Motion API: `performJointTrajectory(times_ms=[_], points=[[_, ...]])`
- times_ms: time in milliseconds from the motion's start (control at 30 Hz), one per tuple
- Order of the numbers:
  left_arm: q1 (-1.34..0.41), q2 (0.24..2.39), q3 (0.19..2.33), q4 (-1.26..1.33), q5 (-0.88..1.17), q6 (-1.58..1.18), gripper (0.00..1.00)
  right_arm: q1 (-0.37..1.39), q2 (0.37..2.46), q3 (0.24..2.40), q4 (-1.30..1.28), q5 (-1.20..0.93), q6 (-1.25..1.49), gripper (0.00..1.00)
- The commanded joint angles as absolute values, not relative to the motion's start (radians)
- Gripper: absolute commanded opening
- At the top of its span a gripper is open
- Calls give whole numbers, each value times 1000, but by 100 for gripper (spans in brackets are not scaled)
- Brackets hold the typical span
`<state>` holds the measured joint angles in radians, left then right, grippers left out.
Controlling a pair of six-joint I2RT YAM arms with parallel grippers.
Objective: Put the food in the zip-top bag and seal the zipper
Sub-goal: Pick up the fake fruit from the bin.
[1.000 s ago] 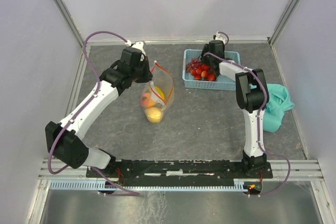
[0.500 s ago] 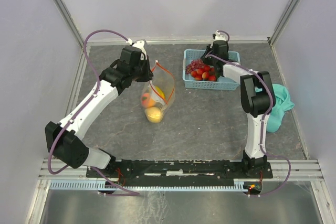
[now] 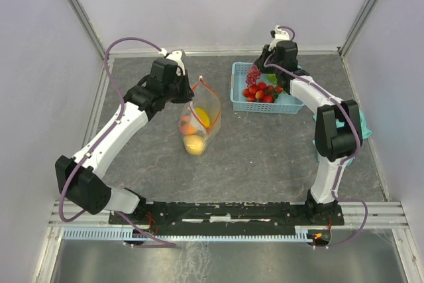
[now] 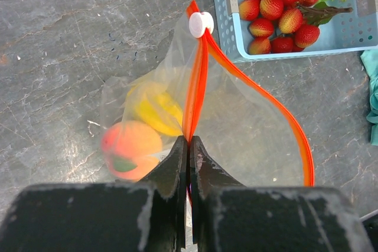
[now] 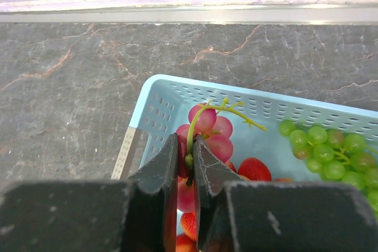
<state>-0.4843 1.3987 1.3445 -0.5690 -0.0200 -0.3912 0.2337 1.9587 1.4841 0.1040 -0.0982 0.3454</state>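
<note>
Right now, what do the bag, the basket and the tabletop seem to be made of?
Bag: thin clear plastic film, glossy and creased; fruit shows through. Basket: light-blue moulded plastic, with rows of small holes. Tabletop: dark grey with pale veins, stone-like; slab or printed mat, cannot tell.

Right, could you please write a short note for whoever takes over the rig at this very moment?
Left gripper: shut on the zipper strip, holding the mouth of the bag open.
Right gripper: shut on the stem of the red grapes, which hang over a corner of the basket.
Done: the lemon and peach are in the bag.
Left: drop the red grapes in, then move the strawberries and green grapes from the basket. Finally, run the slider along the zipper to seal the bag.
</note>
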Motion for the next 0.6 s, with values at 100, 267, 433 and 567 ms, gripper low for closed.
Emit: performJointTrajectory(times_ms=[100,267,433,567], points=[[-487,1370,1390,-492,26,-341,3,238,1728,1483,8,-124,259,2],[-486,1382,1391,-470,46,-342,3,245,1587,1480,-77,-149,239,2],[-486,1381,1384,-440,63,-347,3,265,1473,1506,-171,-205,224,2],[-487,1394,1382,-416,82,-347,3,310,1409,1547,-235,-242,221,2]])
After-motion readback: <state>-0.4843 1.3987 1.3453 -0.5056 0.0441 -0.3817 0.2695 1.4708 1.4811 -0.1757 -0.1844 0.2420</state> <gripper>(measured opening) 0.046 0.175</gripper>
